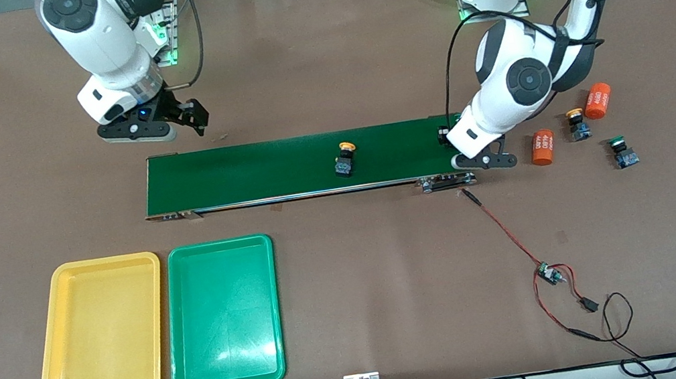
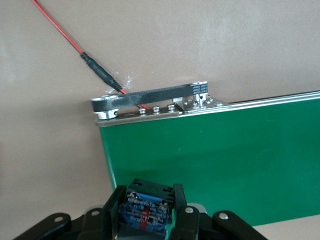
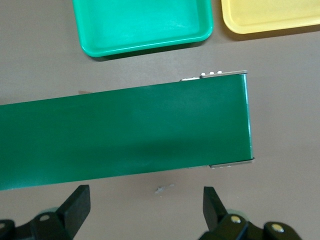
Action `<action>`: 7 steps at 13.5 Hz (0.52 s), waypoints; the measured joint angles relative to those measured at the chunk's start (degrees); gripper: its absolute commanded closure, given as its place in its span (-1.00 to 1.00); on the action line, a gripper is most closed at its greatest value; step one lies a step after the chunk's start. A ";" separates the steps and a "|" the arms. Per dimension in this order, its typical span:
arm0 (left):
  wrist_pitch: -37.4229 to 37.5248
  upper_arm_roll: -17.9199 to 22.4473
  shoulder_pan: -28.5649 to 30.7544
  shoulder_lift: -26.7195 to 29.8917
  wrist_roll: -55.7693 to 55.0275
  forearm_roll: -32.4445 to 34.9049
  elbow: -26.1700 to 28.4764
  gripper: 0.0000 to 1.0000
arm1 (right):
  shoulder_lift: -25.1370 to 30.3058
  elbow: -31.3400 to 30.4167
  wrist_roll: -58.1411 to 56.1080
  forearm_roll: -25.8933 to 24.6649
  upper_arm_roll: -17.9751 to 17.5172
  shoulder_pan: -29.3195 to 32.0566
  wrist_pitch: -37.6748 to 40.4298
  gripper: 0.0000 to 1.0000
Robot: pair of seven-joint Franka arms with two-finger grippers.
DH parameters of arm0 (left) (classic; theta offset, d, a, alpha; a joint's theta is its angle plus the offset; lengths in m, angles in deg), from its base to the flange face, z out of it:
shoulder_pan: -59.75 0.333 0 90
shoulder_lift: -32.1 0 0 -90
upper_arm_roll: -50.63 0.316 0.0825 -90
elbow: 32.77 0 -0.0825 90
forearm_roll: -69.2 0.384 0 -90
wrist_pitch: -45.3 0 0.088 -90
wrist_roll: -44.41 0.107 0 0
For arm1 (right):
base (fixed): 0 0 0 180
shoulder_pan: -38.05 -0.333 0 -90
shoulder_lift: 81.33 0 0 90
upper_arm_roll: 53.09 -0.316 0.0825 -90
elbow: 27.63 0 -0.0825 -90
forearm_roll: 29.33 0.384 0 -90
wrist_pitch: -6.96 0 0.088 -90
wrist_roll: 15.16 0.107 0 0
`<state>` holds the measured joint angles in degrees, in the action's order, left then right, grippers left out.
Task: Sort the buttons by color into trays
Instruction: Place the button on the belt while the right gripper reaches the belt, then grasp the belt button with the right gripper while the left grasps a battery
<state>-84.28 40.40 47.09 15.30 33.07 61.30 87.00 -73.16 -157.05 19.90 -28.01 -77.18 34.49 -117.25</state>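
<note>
**One button in hand at the belt's end**

We see a button (image 2: 145,210) clamped in the left gripper (image 2: 146,212) over the conveyor belt (image 1: 280,168) at the left arm's end. A yellow-capped button (image 1: 345,159) sits mid-belt. Both trays, yellow (image 1: 100,332) and green (image 1: 222,315), lie nearer the camera. The right gripper (image 3: 145,205) waits, spread wide.

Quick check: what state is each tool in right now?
Left tool: shut on a small black-and-blue push-button switch, over the long dark-green conveyor belt.
Right tool: open, holding nothing, waiting above the belt's other end.
</note>
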 measured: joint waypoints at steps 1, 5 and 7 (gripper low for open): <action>-0.66 0.00 -0.32 -0.74 -0.07 0.00 0.04 1.00 | -1.43 0.92 1.10 -0.31 -0.37 -0.10 -0.58 -1.00; -2.74 0.00 -1.32 -3.00 -0.36 0.00 0.06 0.98 | -9.08 6.23 5.02 -2.64 -0.92 -1.67 -2.77 -1.00; -3.67 0.00 -1.43 -3.94 -0.36 0.00 0.05 0.90 | -13.22 8.61 8.02 -5.14 -0.95 -2.87 -3.70 -1.00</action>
<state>-87.95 40.40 45.66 11.36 32.71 61.31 87.05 -86.39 -148.45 27.92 -33.15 -78.13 31.62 -120.95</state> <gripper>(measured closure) 0.568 0.000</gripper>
